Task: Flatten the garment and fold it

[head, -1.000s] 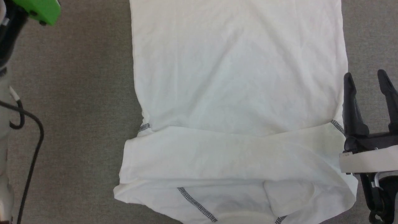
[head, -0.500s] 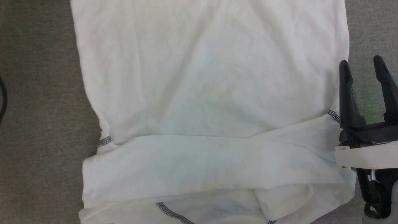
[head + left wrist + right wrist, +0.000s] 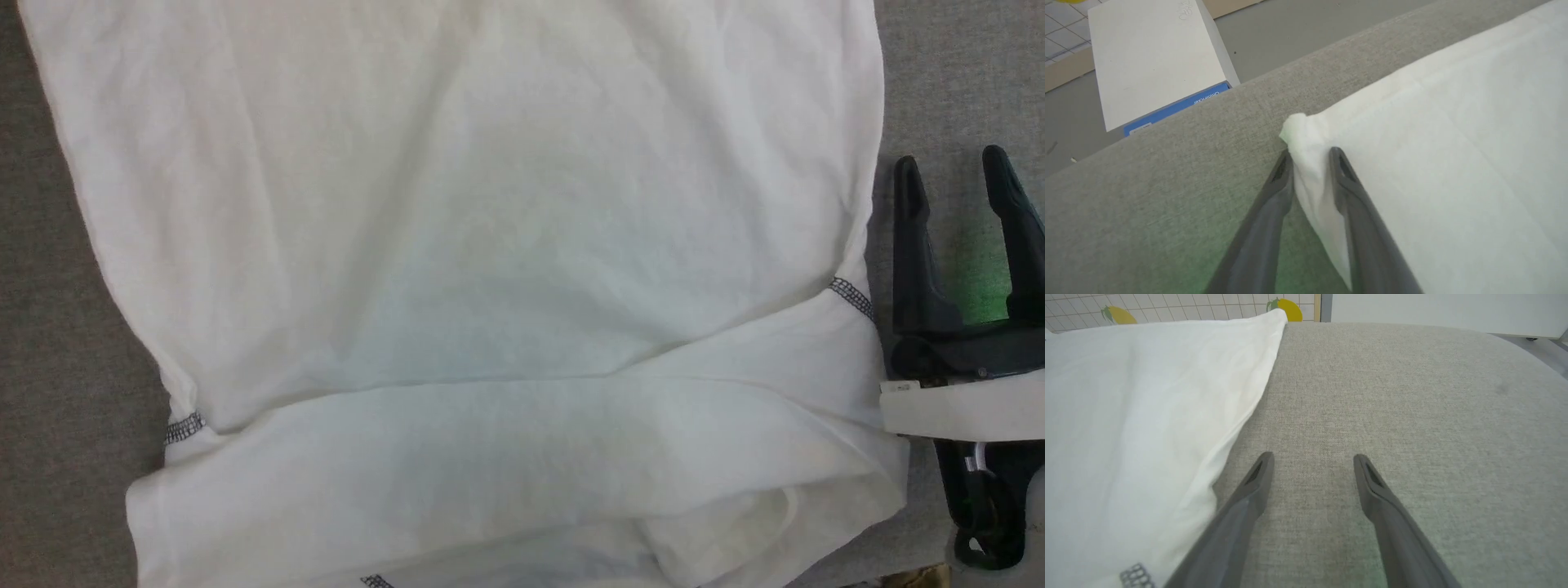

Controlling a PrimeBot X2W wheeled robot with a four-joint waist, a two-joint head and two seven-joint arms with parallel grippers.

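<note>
Shows the garment [image 3: 490, 245] spread white over most of the head view, on the grey counter [image 3: 1412, 396], its lower part folded across. Dark zigzag seam [image 3: 851, 296] at its right edge. Pinches a bunched corner of it in the left claw [image 3: 1310, 157], centre of the left wrist view. Holds the right claw [image 3: 951, 163] spread over bare counter just beside that edge. Upper left of the left wrist view, beyond the counter: a white box [image 3: 1155, 61] with a blue label strip [image 3: 1175, 108], white lettering too small to read surely.
</note>
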